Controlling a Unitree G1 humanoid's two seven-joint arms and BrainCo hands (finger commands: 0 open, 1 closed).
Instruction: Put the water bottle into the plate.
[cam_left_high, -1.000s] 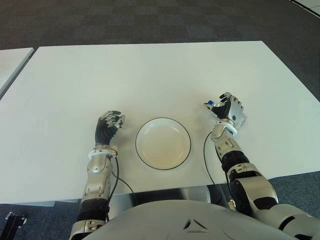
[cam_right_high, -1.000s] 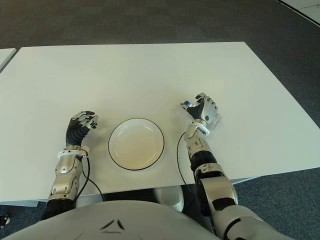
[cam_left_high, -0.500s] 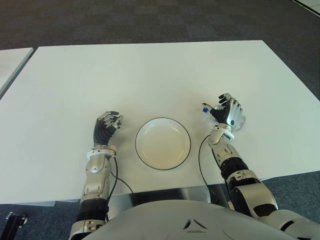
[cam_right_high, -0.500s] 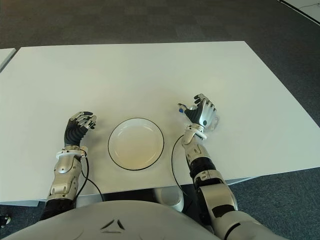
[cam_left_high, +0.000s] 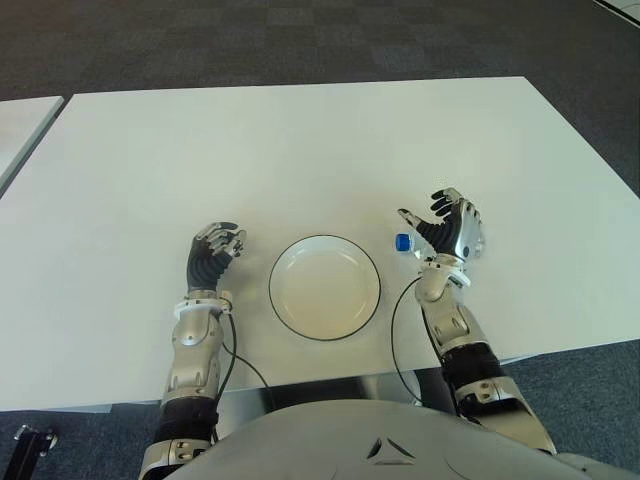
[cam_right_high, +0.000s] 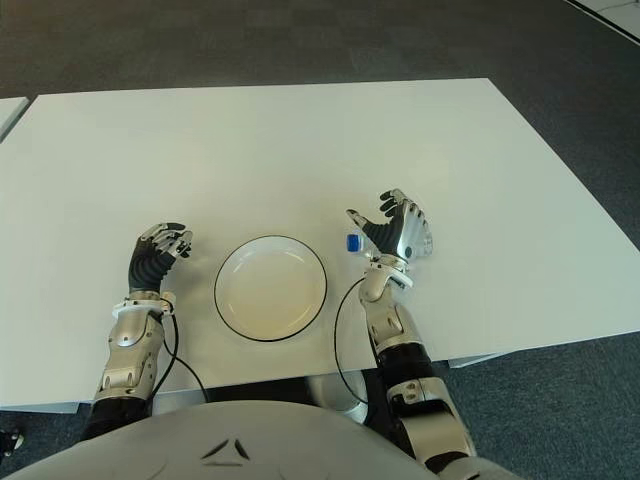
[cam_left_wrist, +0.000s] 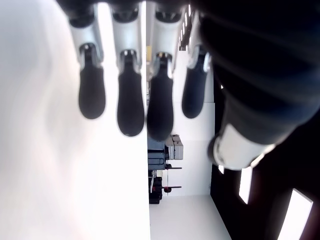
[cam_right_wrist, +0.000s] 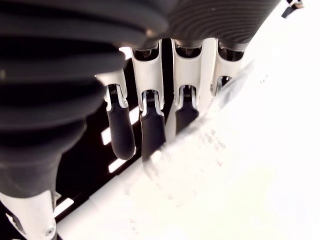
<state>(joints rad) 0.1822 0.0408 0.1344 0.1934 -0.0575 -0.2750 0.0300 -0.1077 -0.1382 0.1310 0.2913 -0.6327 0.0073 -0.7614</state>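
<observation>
The clear plastic water bottle w/ the blue cap (cam_left_high: 403, 242) lies on the table at my open right hand (cam_left_high: 452, 231), just right of the round white plate w/ a thin dark rim (cam_left_high: 324, 287). Bottle isn't in the plate; its blue cap shows between my hand and the plate's right edge, near the rim but apart from it. Most of the clear body is hard to make out in the eye views, since my palm and fingers cover it. Right wrist view shows the see-through bottle wall w/ faint print lying across my fingers (cam_right_wrist: 151, 129), which are extended, so the hand isn't clamped on the bottle. Thumb and fingers point up and away from me, palm turned toward the plate.

My left hand (cam_left_high: 214, 252) shows on the other side, just left of the plate, apart from its rim. Fingers there are curled in toward the palm and hold nothing; left wrist view has them hanging side by side over bare white tabletop. Can't tell if that hand touches the surface.

Plate sits on the white rectangular table (cam_left_high: 300, 140) close to my edge, between both hands, inside bare and slightly cream-toned. Dark grey carpet floor (cam_left_high: 300, 40) lies beyond the far edge. A second white tabletop's corner (cam_left_high: 22, 125) shows at far left.
</observation>
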